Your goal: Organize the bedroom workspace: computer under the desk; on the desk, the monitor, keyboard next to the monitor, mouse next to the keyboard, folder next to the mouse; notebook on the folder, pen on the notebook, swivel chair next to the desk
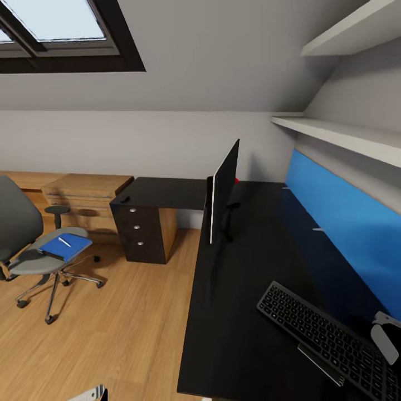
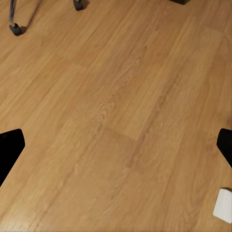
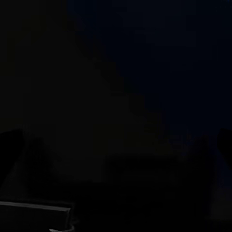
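Two items, monitor [image 1: 224, 189] and keyboard [image 1: 328, 334], sit on the bench [image 1: 234, 312]; folder [image 1: 68, 246] waits on the swivel chair [image 1: 28, 239]; left end effector [image 2: 116, 150] spread, right's state unreadable.

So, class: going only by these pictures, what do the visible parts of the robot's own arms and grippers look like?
Little of them shows. In the left wrist view, the left gripper's fingertips appear as flat black, angular shapes at the frame's edges. In the head view, a pale grey, rounded piece of the right arm sits beside the keyboard. No cables or markings can be made out.
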Controlling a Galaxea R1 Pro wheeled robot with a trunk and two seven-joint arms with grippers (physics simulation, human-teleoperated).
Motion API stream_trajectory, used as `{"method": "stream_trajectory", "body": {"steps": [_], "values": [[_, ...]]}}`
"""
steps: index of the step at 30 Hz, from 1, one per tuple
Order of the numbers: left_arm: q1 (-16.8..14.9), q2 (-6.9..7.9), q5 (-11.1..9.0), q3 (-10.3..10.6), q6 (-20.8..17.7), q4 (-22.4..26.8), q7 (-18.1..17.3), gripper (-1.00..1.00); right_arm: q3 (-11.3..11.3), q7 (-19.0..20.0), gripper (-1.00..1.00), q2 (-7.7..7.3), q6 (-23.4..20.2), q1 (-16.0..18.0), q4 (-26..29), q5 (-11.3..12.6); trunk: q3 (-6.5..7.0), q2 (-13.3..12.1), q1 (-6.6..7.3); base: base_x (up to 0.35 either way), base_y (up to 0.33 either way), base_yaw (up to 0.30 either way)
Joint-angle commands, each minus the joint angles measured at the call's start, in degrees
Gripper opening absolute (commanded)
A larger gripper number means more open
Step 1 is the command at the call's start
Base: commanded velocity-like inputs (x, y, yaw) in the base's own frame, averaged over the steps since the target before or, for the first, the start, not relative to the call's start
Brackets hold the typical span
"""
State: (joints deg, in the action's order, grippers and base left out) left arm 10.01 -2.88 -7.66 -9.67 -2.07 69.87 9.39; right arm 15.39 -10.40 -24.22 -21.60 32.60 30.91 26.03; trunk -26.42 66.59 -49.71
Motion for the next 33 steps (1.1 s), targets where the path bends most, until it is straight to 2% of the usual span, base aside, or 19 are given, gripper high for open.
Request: {"method": "stream_trajectory", "body": {"steps": [1,5,23,33], "values": [[0.01,-0.02,-0.52,-0.01,-0.22,0.11,0.1,1.0,-0.01,-0.38,1.0,-0.02,-0.22,0.01,0.12,0.6,-0.24,0.45,-0.23,0.0,0.0,0.0],[0.01,-0.04,-0.51,0.0,-0.21,0.03,0.1,1.0,-0.01,-0.46,1.0,0.02,-0.26,0.01,0.06,0.6,-0.95,2.06,-1.11,0.0,0.0,0.0],[0.01,0.23,-0.46,-0.16,-0.21,-1.69,-0.13,1.0,-0.01,-0.58,1.0,0.05,-0.28,0.01,-0.05,0.6,-0.95,2.06,-1.11,-0.002,0.0,0.0],[0.01,0.18,-0.43,-0.15,-0.21,-1.86,-0.16,1.0,-0.01,-0.58,1.0,0.05,-0.28,0.01,-0.05,0.6,-0.95,2.06,-1.11,-0.123,0.0,0.0]]}}
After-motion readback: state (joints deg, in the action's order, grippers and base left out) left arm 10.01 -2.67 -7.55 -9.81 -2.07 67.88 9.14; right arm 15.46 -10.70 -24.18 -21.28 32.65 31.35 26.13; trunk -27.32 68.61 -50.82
